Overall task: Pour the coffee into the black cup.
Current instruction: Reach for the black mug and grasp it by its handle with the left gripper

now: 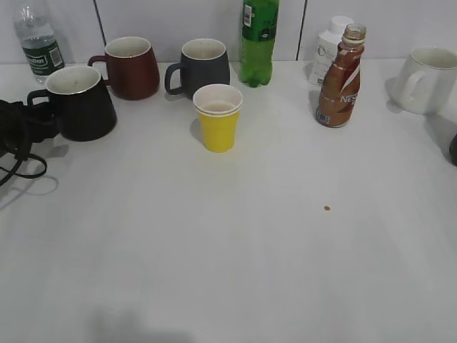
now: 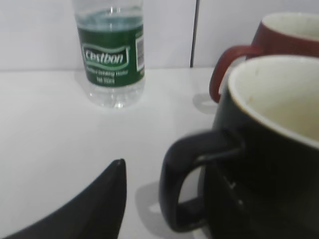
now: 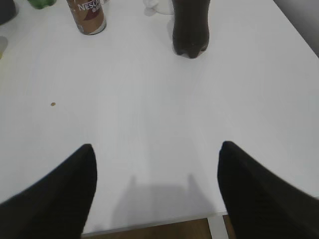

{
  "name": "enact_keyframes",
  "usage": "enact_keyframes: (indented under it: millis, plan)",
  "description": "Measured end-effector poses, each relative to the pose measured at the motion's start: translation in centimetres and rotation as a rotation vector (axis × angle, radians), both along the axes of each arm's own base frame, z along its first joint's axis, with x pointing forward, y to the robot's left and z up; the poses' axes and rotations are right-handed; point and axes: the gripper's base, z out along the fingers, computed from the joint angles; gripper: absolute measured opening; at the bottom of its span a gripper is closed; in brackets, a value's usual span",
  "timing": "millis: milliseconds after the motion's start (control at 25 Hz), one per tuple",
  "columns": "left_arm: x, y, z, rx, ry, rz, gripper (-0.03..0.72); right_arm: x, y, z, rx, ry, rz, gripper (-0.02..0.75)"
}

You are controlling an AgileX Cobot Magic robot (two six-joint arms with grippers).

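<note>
1. Left tool [image 1: 36,128] is sitting at the handle of the black cup [image 1: 80,102], far left of the counter [image 1: 235,250]. In the left wrist view both fingers are showing, one just beside the handle loop and not touching it, the other dark against the black cup. Jaws are standing about half open, holding nothing that I can see.
2. Right tool [image 3: 154,194] is hanging wide open and empty over the near right counter edge, well apart from the coffee [image 1: 341,77].
3. Coffee is standing upright, uncapped, back right, just in front of the white bottle [image 1: 327,50].
4. Judgement: the step in hand is securing the cup. Clamp the handle or wall squarely, without nudging the maroon mug [image 1: 130,66] behind it.
5. Next, the right tool is needing a grip on the bottle's waist, kept vertical while carrying since the cap is off. Route clear of the yellow cup [image 1: 218,118].
6. Pouring slowly, neck over the cup's centre; spill risk is high.
7. Count: mugs 4 (black, maroon, dark grey [image 1: 202,66], white [image 1: 428,80]); yellow paper cups 1, possibly stacked; bottles 5 (coffee, green [image 1: 258,41], white, water [image 1: 37,39], a dark one [image 3: 190,27] seen best in the right wrist view).
</note>
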Motion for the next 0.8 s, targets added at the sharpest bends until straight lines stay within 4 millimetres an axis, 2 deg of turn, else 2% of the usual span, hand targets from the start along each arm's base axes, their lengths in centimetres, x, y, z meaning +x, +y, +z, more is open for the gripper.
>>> enact_keyframes:
  millis: [440,800]
  plan:
    - [0.9,0.0,-0.1,-0.001,-0.014,0.001,0.389,0.0,0.0,0.0,0.0,0.0,0.0,0.589]
    - [1.6,0.5,-0.9,0.003,-0.016,0.0,0.388,0.0,0.0,0.0,0.0,0.0,0.0,0.589]
